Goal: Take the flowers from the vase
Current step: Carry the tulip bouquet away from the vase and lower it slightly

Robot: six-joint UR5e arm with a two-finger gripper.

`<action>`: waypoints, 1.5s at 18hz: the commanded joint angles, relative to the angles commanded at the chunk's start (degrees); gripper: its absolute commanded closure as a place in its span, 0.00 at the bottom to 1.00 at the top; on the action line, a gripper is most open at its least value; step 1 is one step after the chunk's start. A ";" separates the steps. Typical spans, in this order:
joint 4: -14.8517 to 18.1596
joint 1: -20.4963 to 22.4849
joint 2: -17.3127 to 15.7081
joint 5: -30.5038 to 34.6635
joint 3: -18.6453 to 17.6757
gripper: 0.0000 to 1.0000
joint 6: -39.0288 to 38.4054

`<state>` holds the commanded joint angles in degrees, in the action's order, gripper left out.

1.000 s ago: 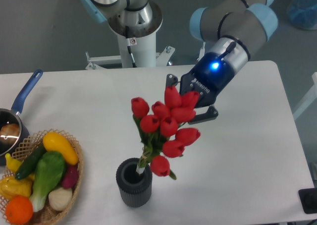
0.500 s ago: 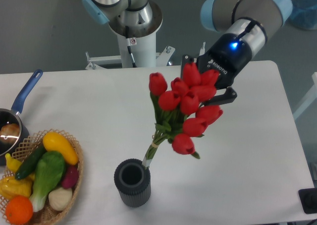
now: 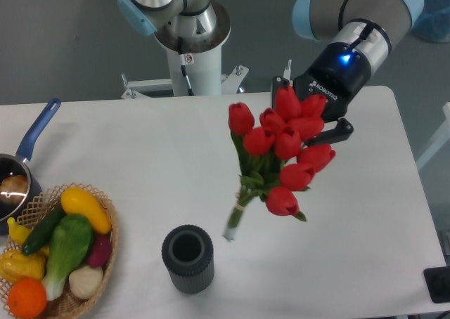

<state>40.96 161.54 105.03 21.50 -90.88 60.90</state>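
Note:
The flowers point(image 3: 281, 147), a bunch of red tulip heads on bound green stems, hang in the air above the table, tilted with the stem ends point(image 3: 232, 228) pointing down-left. They are fully clear of the vase point(image 3: 188, 258), a dark grey ribbed pot standing upright near the table's front edge with its round mouth showing empty. My gripper point(image 3: 309, 119) is shut on the upper part of the bunch; its black fingers point(image 3: 329, 135) show on either side of the top heads. The grip point itself is hidden behind the blooms.
A wicker basket point(image 3: 68, 308) of vegetables and fruit sits at the front left. Behind it a blue-handled saucepan point(image 3: 34, 138) lies at the left edge. The robot's base column point(image 3: 190, 45) stands behind the table's back edge.
The gripper has risen and moved right with the flowers. The stems, in the vase a second ago, have come fully out and now hang above the table to its right.

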 joint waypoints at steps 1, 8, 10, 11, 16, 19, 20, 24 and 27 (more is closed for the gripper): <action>0.00 0.00 -0.26 2.90 0.00 1.00 0.53; 0.44 1.40 -0.18 6.89 -5.71 1.00 9.94; 0.53 1.41 -0.18 7.50 -5.28 1.00 9.85; 0.53 1.23 -0.18 9.85 -5.27 1.00 9.85; 0.61 -2.81 -0.18 24.80 -5.10 1.00 9.85; 0.44 -4.48 0.00 29.03 -4.92 1.00 9.76; 0.61 -4.92 -0.18 32.78 -4.40 1.00 9.94; 1.05 -10.45 -0.18 48.77 -1.67 1.00 9.76; 4.47 -13.09 -0.09 55.21 -0.62 1.00 9.76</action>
<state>45.43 148.45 104.94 76.71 -91.50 70.66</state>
